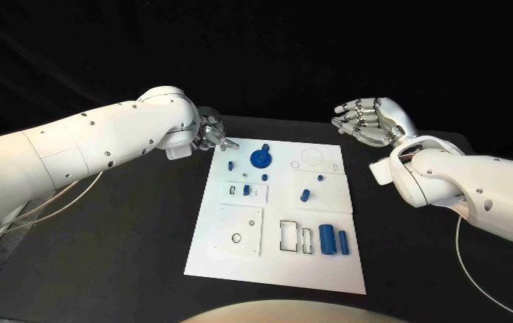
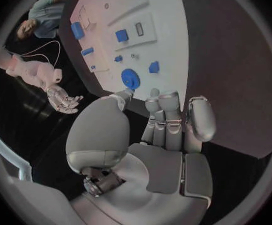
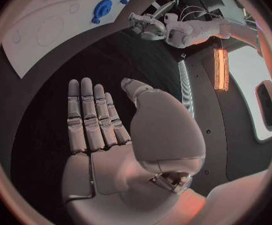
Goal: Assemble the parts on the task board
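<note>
The white task board lies in the middle of the table. A round blue disc sits near its far left end, with small blue parts scattered across the middle. Two blue cylinders lie side by side by a rectangular outline at the near right. My left hand hovers just off the board's far left corner, holding nothing. Its fingers reach toward the blue disc without touching it. My right hand is raised beyond the far right corner, and its flat palm is empty.
Black table surface surrounds the board on all sides. My white left forearm crosses the table's left side, and my right forearm stands over the right side. The board and blue disc show beyond the right hand.
</note>
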`<action>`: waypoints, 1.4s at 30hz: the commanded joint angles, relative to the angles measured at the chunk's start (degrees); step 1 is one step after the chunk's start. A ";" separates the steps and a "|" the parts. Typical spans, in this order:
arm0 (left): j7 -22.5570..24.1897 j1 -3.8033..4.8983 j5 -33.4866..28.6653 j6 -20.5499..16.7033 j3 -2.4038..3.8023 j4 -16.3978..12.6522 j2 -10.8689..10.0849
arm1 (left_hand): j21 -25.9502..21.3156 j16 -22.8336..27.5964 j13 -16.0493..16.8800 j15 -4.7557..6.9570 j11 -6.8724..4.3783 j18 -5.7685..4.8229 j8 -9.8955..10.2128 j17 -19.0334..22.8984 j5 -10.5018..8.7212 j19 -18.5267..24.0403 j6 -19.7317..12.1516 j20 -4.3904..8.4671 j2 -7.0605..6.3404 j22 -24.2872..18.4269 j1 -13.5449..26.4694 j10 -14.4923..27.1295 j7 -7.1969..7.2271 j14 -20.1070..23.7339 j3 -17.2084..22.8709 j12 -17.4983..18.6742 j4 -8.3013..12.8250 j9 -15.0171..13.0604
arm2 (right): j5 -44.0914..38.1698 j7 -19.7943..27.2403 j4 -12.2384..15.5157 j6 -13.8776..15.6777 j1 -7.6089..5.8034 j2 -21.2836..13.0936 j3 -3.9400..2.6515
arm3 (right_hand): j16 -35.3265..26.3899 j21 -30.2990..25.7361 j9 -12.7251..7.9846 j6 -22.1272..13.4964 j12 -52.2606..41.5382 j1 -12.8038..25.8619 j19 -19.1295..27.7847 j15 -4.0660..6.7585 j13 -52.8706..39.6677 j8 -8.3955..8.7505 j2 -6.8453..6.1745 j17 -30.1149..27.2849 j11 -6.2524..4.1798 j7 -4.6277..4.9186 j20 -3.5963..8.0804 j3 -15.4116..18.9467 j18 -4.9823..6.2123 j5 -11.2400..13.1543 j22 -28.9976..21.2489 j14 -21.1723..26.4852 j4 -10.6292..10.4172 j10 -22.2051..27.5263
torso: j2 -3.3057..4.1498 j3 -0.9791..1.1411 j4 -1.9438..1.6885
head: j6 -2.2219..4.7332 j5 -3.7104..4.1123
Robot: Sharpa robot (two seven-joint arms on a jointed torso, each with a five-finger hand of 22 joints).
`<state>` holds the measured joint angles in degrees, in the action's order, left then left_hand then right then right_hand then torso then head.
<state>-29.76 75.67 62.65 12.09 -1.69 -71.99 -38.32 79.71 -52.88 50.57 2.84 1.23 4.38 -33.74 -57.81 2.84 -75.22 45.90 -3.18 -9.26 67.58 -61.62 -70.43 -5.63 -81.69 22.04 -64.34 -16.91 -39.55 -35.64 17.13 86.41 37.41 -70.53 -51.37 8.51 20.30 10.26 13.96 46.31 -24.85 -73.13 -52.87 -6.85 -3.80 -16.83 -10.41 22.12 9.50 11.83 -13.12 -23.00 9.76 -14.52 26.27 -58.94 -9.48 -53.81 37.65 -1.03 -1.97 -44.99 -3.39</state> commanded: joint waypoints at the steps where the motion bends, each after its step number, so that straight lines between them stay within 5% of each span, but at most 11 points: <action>1: 0.15 -0.12 2.57 4.07 -0.30 1.51 0.91 | -0.22 0.18 -0.10 -0.43 0.01 0.55 0.09 -0.02 0.31 0.01 0.41 -0.49 0.33 -0.01 0.13 0.30 -0.01 -0.05 -0.32 0.34 0.02 0.08 | -0.20 0.48 -0.03 -0.89 0.07 0.05 -0.01 | -0.37 -0.28 -0.06 0.17 0.30 0.46 0.22 0.05 0.05 0.33 0.18 -0.09 0.26 1.76 0.02 0.24 0.55 0.07 -0.05 0.36 0.08 0.18 | 0.00 0.01 0.01 | -0.04 -0.01; 16: 0.09 -0.90 1.38 6.81 -1.23 5.72 3.98 | -0.11 0.21 0.20 -0.35 -0.13 0.49 -0.15 -0.01 0.30 -0.19 1.24 -0.49 0.84 0.27 0.27 0.10 0.18 -0.02 -0.51 0.08 0.01 0.44 | -0.14 0.64 -0.22 -0.86 0.24 0.31 -0.01 | -0.43 -0.31 -0.06 0.18 0.29 0.43 0.20 0.05 0.05 0.33 0.22 -0.10 0.26 1.76 0.01 0.22 0.56 0.02 -0.10 0.32 0.10 0.18 | -0.01 0.02 0.03 | -0.32 0.16; 42: 0.19 -1.71 -1.00 6.52 -1.66 6.41 4.94 | 0.14 0.20 0.28 0.27 -0.95 0.38 -1.85 -0.06 0.32 -0.61 3.76 -0.17 2.85 0.91 -3.82 -0.35 1.18 -0.04 2.35 -0.39 0.34 1.07 | 0.04 0.62 -0.63 -1.12 0.70 0.80 -0.01 | -0.52 -0.36 -0.07 0.19 0.29 0.45 0.17 0.05 0.05 0.33 0.26 -0.11 0.27 1.76 0.00 0.22 0.58 -0.06 -0.17 0.28 0.09 0.17 | -0.06 0.08 0.03 | -0.61 0.02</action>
<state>-29.85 73.95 62.55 18.23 -3.37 -65.51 -33.47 79.71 -52.88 50.77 2.85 0.59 4.39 -35.35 -57.79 2.84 -75.45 49.37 -3.40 -6.42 68.41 -64.98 -70.85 -4.41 -81.68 24.11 -64.36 -16.55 -38.32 -35.41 17.19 85.80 37.12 -69.87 -50.62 8.52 20.08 10.26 13.97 46.31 -24.85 -73.13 -52.88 -6.85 -3.81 -16.83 -10.41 22.08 9.49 11.83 -13.12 -23.00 9.76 -14.52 26.17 -58.94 -9.48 -53.81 37.59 -0.96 -1.97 -45.57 -3.38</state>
